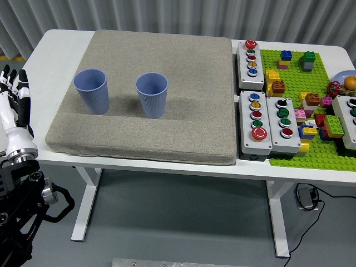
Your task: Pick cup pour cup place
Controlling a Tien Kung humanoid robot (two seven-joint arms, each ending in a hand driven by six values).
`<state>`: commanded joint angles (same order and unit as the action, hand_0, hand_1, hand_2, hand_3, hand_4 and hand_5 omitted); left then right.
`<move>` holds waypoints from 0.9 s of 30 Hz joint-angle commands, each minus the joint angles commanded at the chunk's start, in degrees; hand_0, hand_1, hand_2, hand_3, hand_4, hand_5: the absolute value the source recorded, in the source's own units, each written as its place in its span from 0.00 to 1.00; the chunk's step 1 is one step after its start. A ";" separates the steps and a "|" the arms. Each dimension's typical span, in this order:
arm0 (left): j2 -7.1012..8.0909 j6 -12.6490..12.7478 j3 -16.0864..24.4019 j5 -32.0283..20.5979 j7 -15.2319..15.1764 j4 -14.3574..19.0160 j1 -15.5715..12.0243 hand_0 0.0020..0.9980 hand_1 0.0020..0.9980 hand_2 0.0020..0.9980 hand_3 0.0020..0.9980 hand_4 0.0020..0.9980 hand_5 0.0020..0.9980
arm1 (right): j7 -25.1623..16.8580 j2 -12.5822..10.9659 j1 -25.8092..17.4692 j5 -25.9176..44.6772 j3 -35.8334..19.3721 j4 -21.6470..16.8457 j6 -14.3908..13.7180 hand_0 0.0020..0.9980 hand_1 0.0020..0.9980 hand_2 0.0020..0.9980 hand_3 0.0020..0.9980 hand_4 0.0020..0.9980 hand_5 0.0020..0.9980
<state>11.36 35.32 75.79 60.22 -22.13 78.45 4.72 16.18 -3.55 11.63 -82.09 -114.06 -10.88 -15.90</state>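
Note:
Two blue ribbed cups stand upright on a grey mat (167,83). The left cup (93,91) is near the mat's left side; the right cup (152,95) stands about a cup's width to its right. My left hand (12,94), white with black fingers, is at the picture's left edge beside the table, fingers straight and spread, holding nothing. It is well to the left of the left cup and apart from it. What the cups contain cannot be seen.
Right of the mat sit four grey button boxes (250,65) (255,123) (283,117). A green baseplate (289,150) with several toy bricks fills the table's right end, with a bowl (346,78) at the far right edge.

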 joint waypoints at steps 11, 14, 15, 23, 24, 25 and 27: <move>0.52 -4.28 -0.37 9.52 4.57 -0.42 -0.78 0.93 0.94 1.00 1.00 0.92 0.23 | 0.10 -0.02 0.20 -0.35 -0.12 0.03 0.08 0.68 0.60 0.56 0.57 0.00 0.05; 0.60 -5.65 -0.80 11.46 5.95 -1.16 -0.98 0.93 0.94 1.00 1.00 0.92 0.23 | 0.09 -0.01 0.21 -0.34 -0.14 0.03 0.07 0.68 0.60 0.56 0.57 0.00 0.05; 0.61 -6.11 -0.99 12.05 6.37 -1.51 -1.04 0.93 0.94 1.00 1.00 0.92 0.23 | 0.08 -0.02 0.21 -0.31 -0.13 0.04 0.06 0.68 0.60 0.56 0.57 0.00 0.05; 0.23 -7.75 -2.72 14.22 7.88 -4.25 -0.26 0.94 0.95 1.00 1.00 0.90 0.17 | 0.03 0.01 0.32 -0.04 -0.03 0.04 -0.06 0.67 0.60 0.56 0.57 0.00 0.06; 0.20 -7.86 -2.87 14.20 7.96 -4.48 -0.08 0.94 0.95 1.00 1.00 0.90 0.17 | 0.02 0.00 0.33 0.09 0.03 0.05 -0.08 0.67 0.60 0.56 0.57 0.00 0.06; 0.15 -8.09 -3.26 14.09 8.06 -5.05 0.45 0.94 0.95 1.00 1.00 0.90 0.17 | 0.01 0.01 0.34 0.27 0.11 0.05 -0.11 0.67 0.60 0.56 0.57 0.00 0.06; 0.00 -8.44 -3.59 14.02 8.19 -5.69 1.11 0.94 0.95 1.00 1.00 0.90 0.17 | 0.01 0.00 0.37 0.39 0.20 0.06 -0.14 0.67 0.60 0.56 0.57 0.00 0.06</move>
<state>11.36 26.88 72.20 74.24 -13.94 72.76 5.84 16.19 -3.55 11.99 -81.70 -113.86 -10.83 -16.04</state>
